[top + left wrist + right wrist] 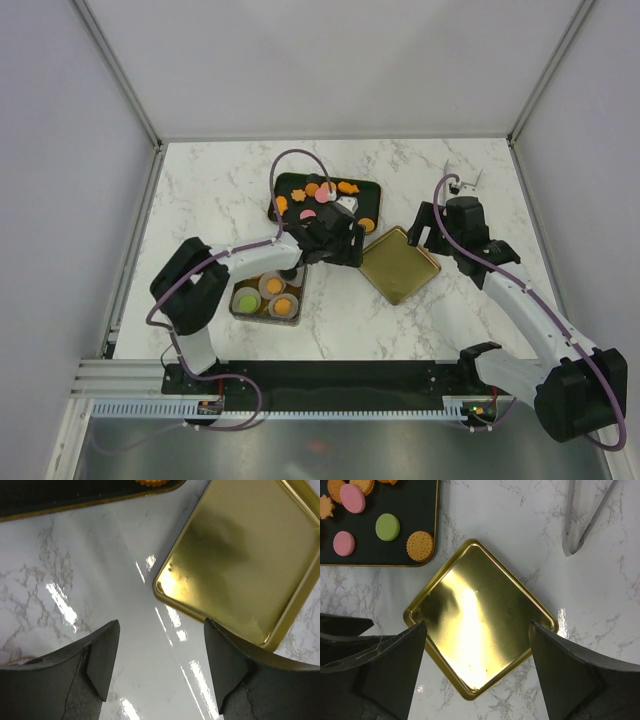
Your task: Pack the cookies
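The cookies (318, 193) are small orange, pink and green biscuits on a black tray (285, 185) at the table's middle back. In the right wrist view I see a pink one (352, 498), a green one (387, 527) and a round orange one (420, 546). Three more lie in white paper cups in a tin (240, 310): a green one (246, 298) and two orange ones (273, 286). My left gripper (345, 245) (160, 665) is open and empty over bare marble between tray and gold lid. My right gripper (425, 228) (477, 675) is open and empty above the gold lid (480, 620).
The gold lid (400, 265) (240, 555) lies flat, right of the tin. Metal tongs (465, 180) (582, 515) lie at the back right. The black tray's edge (50, 495) is just beyond my left fingers. White walls enclose the table.
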